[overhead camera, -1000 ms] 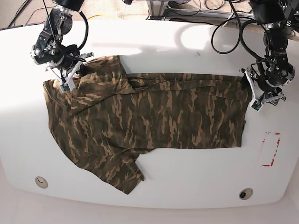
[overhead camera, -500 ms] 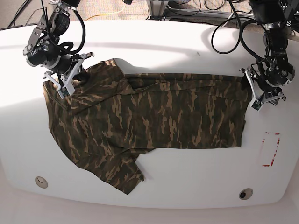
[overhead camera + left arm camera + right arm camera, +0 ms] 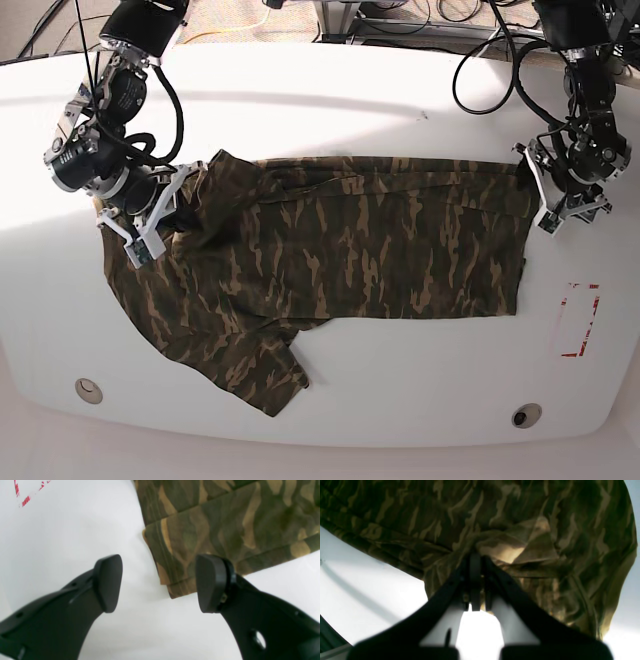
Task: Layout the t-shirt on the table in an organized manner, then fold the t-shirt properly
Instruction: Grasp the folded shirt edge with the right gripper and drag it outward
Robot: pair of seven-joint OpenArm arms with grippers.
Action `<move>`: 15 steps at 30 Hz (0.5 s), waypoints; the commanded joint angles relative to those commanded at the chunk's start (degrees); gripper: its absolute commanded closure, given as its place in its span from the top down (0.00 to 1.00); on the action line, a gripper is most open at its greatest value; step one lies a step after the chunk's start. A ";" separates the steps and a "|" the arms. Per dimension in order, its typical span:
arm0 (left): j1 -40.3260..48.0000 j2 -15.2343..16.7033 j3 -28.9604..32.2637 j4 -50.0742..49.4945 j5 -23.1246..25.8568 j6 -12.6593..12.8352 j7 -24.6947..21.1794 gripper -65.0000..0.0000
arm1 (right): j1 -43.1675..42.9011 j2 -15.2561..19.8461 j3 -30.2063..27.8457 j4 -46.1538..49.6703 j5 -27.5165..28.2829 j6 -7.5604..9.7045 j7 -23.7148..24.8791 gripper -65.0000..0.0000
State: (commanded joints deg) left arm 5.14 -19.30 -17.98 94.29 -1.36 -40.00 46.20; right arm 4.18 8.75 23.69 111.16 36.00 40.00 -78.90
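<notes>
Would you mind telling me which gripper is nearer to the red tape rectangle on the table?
Left. The left gripper hovers open at the t-shirt's hem corner, just above the red tape rectangle. The right gripper is across the table, shut on the shirt's far end.

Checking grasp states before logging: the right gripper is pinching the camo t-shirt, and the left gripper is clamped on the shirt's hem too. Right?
Half right. The right gripper is shut on the t-shirt, but the left wrist view shows the left gripper open, holding nothing, with the hem corner between its fingers.
</notes>
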 joint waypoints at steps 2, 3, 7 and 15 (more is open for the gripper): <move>0.00 0.00 0.00 0.00 0.00 0.00 0.00 0.66 | 0.97 0.00 -0.62 -1.32 0.00 0.00 0.09 0.00; 0.00 0.00 0.00 0.00 0.00 0.00 0.00 0.66 | 1.32 0.00 -0.70 -1.58 0.00 0.00 0.18 0.00; 0.44 0.00 0.00 0.00 0.00 0.00 0.00 0.66 | 2.29 -0.18 -0.79 -3.87 0.00 0.00 0.44 0.00; 0.70 0.00 0.00 0.09 0.00 0.00 0.00 0.66 | 5.27 -0.18 -0.88 -7.82 0.09 0.00 1.14 0.00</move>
State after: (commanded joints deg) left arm 5.85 -19.30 -17.98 94.37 -1.36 -40.00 46.20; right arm 9.45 8.57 22.81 103.34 36.09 40.00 -77.76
